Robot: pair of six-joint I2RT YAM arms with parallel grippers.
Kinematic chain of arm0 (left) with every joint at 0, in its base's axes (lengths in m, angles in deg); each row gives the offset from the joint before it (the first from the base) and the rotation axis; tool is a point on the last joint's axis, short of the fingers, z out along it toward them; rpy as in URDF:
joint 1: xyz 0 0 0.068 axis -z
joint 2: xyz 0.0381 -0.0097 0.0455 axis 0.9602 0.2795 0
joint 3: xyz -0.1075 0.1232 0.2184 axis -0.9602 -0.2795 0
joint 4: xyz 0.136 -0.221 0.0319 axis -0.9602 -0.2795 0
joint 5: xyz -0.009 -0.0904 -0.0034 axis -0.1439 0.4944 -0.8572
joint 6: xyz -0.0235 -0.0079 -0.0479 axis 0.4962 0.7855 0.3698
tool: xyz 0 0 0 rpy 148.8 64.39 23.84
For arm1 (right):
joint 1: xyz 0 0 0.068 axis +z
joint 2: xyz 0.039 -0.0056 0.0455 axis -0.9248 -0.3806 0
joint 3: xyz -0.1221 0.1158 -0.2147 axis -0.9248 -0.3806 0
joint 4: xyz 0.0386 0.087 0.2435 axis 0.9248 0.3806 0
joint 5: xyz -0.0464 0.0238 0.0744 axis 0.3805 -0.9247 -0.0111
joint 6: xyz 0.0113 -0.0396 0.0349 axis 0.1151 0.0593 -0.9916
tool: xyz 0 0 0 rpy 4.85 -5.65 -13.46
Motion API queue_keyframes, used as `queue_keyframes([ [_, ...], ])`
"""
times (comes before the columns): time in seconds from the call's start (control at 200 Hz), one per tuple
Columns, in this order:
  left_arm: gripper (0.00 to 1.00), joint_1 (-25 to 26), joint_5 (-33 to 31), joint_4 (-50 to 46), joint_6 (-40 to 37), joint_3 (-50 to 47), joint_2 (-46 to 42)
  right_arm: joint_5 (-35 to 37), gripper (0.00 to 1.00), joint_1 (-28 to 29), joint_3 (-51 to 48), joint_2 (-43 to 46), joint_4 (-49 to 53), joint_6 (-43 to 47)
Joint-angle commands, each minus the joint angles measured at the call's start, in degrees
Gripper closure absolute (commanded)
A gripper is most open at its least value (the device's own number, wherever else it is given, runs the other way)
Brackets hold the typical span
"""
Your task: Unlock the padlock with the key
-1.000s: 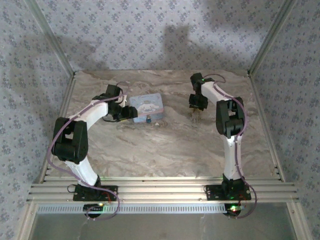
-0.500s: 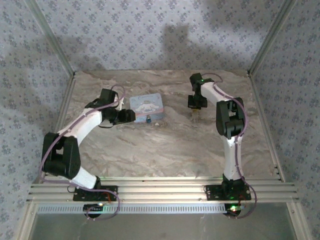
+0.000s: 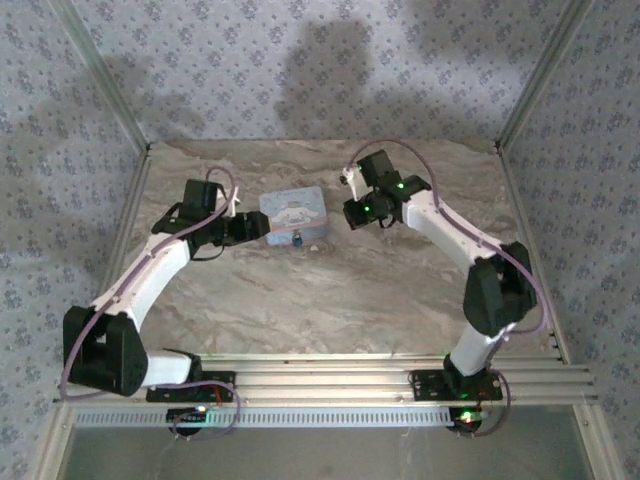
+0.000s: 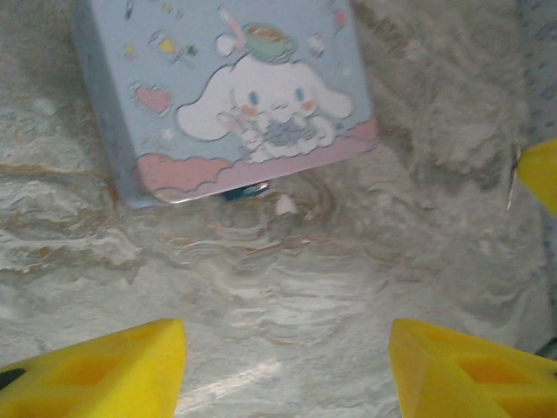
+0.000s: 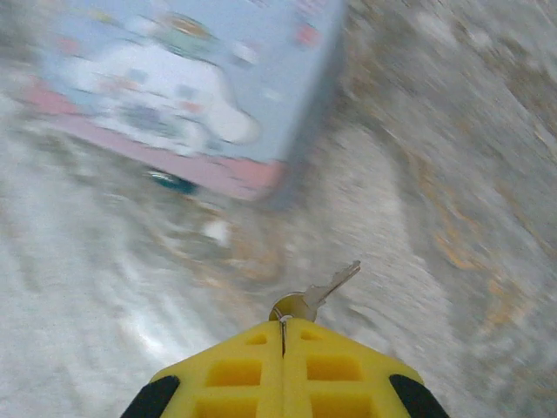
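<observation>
A small teal padlock (image 4: 244,190) hangs at the front edge of a pale blue tin (image 3: 293,212) printed with a white cartoon dog; it also shows as the padlock (image 5: 170,181) and, from above, the padlock (image 3: 297,240). My right gripper (image 5: 282,324) is shut on the round head of a silver key (image 5: 322,292), whose blade points up and right, short of the tin (image 5: 191,78). From above, the right gripper (image 3: 355,212) hovers just right of the tin. My left gripper (image 4: 287,348) is open over bare table in front of the tin (image 4: 226,96); from above, the left gripper (image 3: 252,228) sits at the tin's left side.
The marble-patterned table (image 3: 330,290) is walled by patterned panels on three sides, with aluminium rails (image 3: 320,380) along the near edge. A small pale speck (image 4: 283,205) lies beside the padlock. The right gripper's yellow finger (image 4: 540,174) shows at the edge of the left wrist view.
The right arm has swung left and stretched out, carrying the key from mid-table to beside the tin. The left arm has extended, its gripper staying by the tin's left side.
</observation>
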Motion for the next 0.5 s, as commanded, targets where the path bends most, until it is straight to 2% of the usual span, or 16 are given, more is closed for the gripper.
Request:
queue_keyframes([
  [0.0,0.37,-0.3,4.0,5.8,5.8,-1.1,-5.2,-8.3,1.0,1.9,-4.9,6.0,-7.6,0.9],
  [0.23,0.4,0.7,5.8,15.8,14.3,-3.6,-13.4,-15.4,1.0,5.6,-11.3,16.1,-19.3,-0.4],
  [0.365,0.46,3.3,4.6,16.1,16.7,-2.3,-14.9,-13.4,1.0,9.7,-11.7,18.2,-19.8,4.1],
  [0.495,0.49,7.3,1.4,12.2,14.0,0.1,-15.2,-12.9,1.0,13.5,-13.9,19.6,-22.6,8.7],
])
